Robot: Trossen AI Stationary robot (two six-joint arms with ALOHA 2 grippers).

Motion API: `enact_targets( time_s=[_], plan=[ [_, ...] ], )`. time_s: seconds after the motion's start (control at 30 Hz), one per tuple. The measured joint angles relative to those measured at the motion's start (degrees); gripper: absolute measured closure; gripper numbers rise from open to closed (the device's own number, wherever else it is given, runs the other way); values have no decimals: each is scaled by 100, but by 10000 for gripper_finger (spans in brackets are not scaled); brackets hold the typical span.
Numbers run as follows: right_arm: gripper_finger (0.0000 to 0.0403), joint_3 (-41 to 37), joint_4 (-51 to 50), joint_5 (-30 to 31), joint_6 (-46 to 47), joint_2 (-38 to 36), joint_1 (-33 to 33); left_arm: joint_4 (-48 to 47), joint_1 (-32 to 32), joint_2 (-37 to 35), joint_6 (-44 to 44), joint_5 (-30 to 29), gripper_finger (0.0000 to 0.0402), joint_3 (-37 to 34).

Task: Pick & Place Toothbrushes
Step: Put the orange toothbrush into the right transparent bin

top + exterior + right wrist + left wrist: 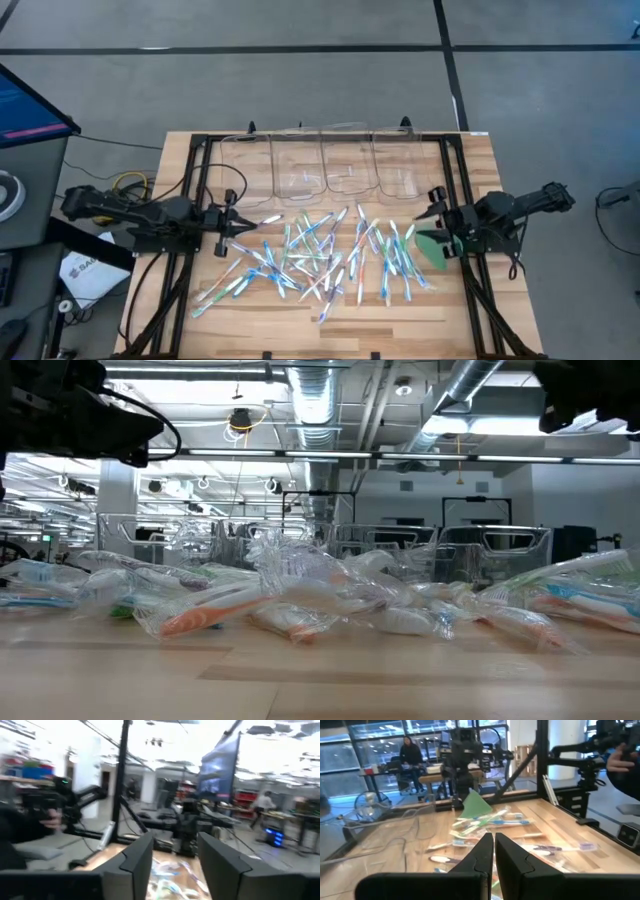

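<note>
So the toothbrushes (330,255) are scattered in a loose heap across the middle of the wooden table (440,320), near side of the clear bins (325,165); left gripper (235,222) hangs at the pile's left edge, fingers pressed together on nothing, one brush just right of its tip; right gripper (432,208) sits at the pile's right edge beside a green triangle (432,247), fingers spread apart, nothing between them.
</note>
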Motion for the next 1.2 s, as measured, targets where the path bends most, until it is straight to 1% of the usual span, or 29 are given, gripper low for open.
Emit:
enact_targets(
  time_s=[0.07, 0.2, 0.27, 0.33, 0.5, 0.63, 0.7, 0.9, 1.0, 1.2],
  plan=[
    [222, 118, -128, 136, -161, 120, 24, 47, -2, 83, 0, 3, 389, -1],
    [177, 416, -137, 162, -413, 587, 109, 223, -1, 268, -3, 4, 388, 0],
    [161, 580, -163, 165, -421, 904, 149, 340, -1, 356, -3, 4, 380, -2],
    [154, 774, -137, 164, -528, 1260, 181, 462, 0, 439, -27, 2, 366, -1],
    [156, 1243, -163, 173, -819, 2244, 269, 648, -2, 672, -270, 2, 320, -2],
    [158, 1706, -445, 173, -802, 2967, 292, 669, 0, 806, -363, 0, 293, 0],
    [158, 1974, -600, 173, -636, 3388, 305, 702, 0, 866, -464, 0, 285, 0],
    [158, 2850, -1310, 175, -154, 4505, 278, 885, 0, 1010, -823, -2, 274, 0],
    [158, 3210, -1845, 175, -141, 4966, 278, 887, -1, 1067, -844, -2, 273, -1],
    [158, 3740, -2334, 175, 219, 5795, 278, 908, -1, 1191, -826, -5, 273, -2]
  ],
)
